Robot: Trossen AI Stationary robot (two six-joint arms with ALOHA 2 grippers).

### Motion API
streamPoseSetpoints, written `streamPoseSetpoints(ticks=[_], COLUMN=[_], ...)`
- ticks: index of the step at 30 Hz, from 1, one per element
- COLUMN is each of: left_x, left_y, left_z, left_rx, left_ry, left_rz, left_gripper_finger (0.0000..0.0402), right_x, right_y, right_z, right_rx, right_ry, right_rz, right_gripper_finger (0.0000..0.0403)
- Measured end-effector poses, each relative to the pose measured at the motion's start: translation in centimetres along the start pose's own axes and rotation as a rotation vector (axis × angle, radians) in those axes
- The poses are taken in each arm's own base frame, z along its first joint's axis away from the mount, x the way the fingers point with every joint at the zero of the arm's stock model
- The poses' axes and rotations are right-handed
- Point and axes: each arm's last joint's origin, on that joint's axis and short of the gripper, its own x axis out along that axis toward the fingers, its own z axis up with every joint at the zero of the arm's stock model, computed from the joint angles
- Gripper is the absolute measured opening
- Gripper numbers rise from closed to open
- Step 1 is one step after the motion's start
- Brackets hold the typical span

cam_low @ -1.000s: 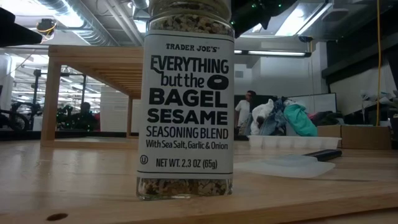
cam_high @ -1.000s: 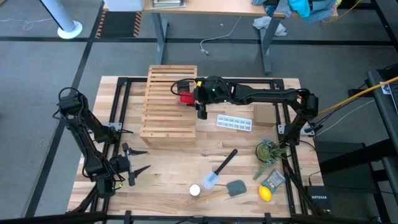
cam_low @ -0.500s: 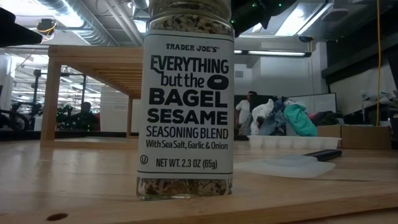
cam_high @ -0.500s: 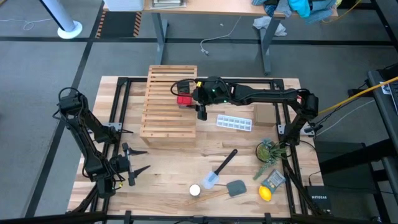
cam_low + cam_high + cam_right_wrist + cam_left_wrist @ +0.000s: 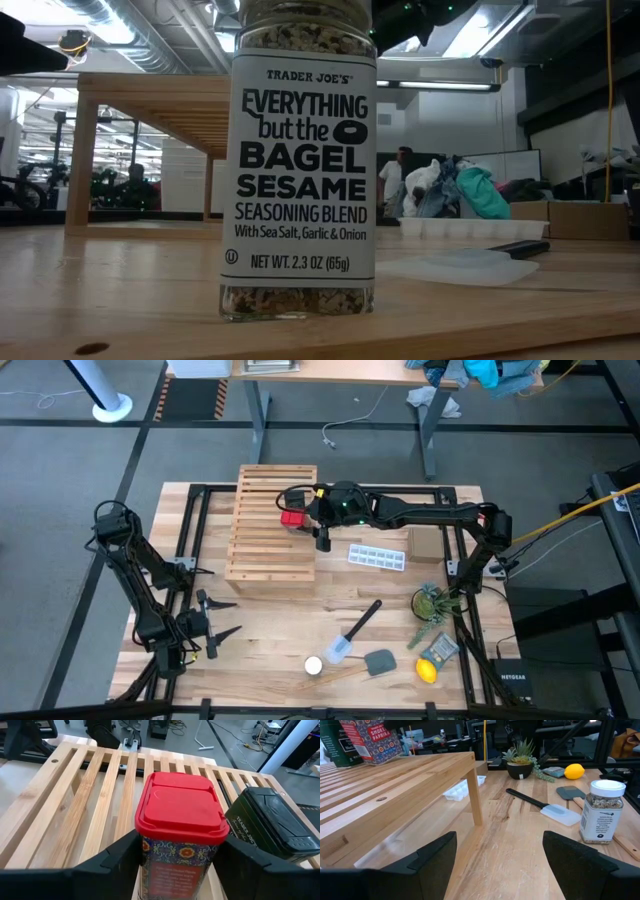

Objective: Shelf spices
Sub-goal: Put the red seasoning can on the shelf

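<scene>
A red-lidded spice tin point(image 5: 180, 815) stands upright on the slats of the wooden shelf point(image 5: 262, 535), near its far right corner. A black spice tin point(image 5: 265, 825) stands right beside it. My right gripper point(image 5: 177, 862) is at the red tin point(image 5: 292, 517), one finger on either side of it. The clear jar with a white lid point(image 5: 314, 665) stands on the table near the front edge, and it fills the low view point(image 5: 298, 160). My left gripper point(image 5: 500, 865) waits open at the table's left front point(image 5: 222, 618), holding nothing. My right gripper's fingers point(image 5: 122, 852) stand close against the two sides of the red tin's body point(image 5: 150, 870), just below the lid. They come nearly level from the table's right. Whether they touch it, I cannot tell. The tin's base rests on the slats.
On the table right of the shelf lie a white ice-cube tray point(image 5: 378, 556) and a cardboard box point(image 5: 425, 542). Toward the front right are a spatula point(image 5: 355, 632), a grey spatula with a wooden handle, a potted plant point(image 5: 432, 603) and a lemon point(image 5: 427, 671).
</scene>
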Motion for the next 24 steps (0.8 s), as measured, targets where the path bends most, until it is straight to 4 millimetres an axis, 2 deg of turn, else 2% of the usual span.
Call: streamPoseSetpoints(ticks=[15,24], left_x=[0.00,0.00], left_y=[0.00,0.00], left_z=[0.00,0.00], left_rx=[-0.001,-0.001], left_ry=[0.000,0.000], left_rz=[0.000,0.000], left_gripper_finger=[0.0289,0.0289], right_x=[-0.01,-0.02], right_y=[-0.14,-0.14], right_z=[-0.12,-0.11], right_rx=[0.137,0.146], right_ry=[0.019,0.018], right_rz=[-0.049,-0.050], right_gripper_finger=[0.0234,0.0269])
